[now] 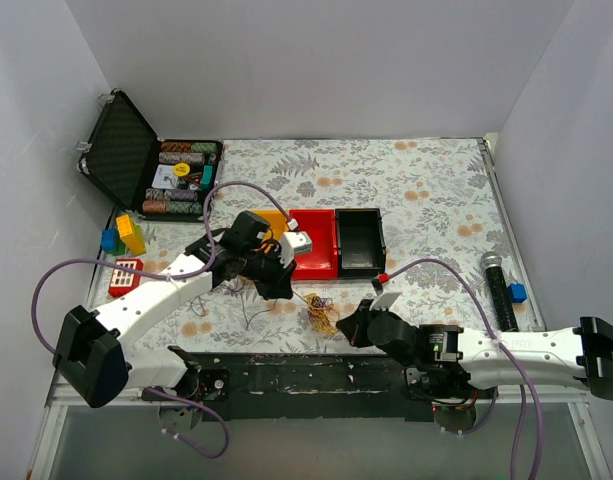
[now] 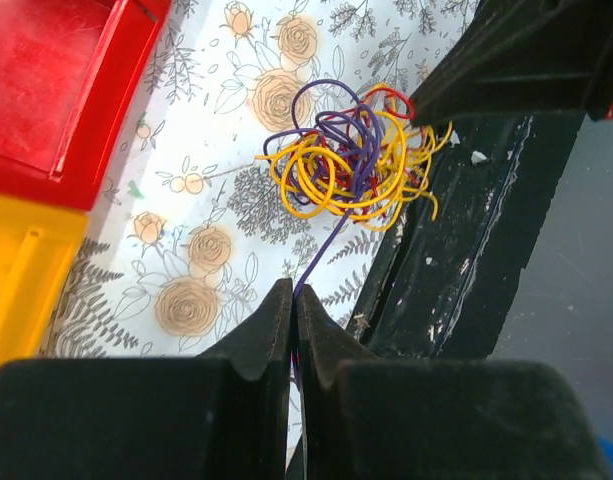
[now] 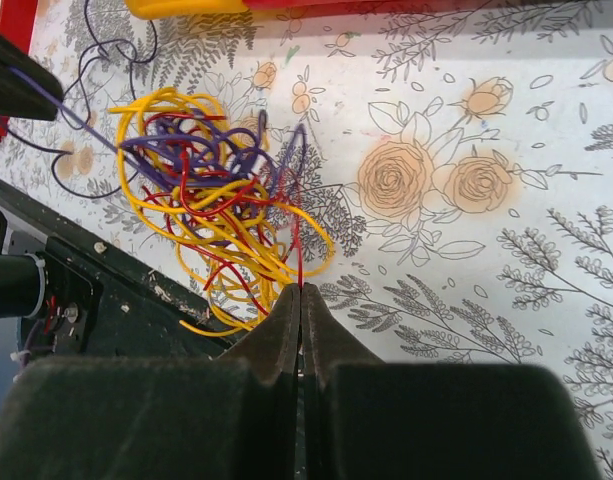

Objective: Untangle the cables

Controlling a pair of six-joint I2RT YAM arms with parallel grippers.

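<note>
Left arm: was extended toward 2 o'clock
Right arm: was extended toward 9 o'clock
Left gripper: was clamped on the cables
Right gripper: was likewise clamped

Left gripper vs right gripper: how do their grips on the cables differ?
The left gripper is shut on a purple wire; the right gripper on a red wire. From above, the left gripper sits left of the tangle, the right gripper right of it. Shared: both are shut, each pinching one strand at its very tip.
</note>
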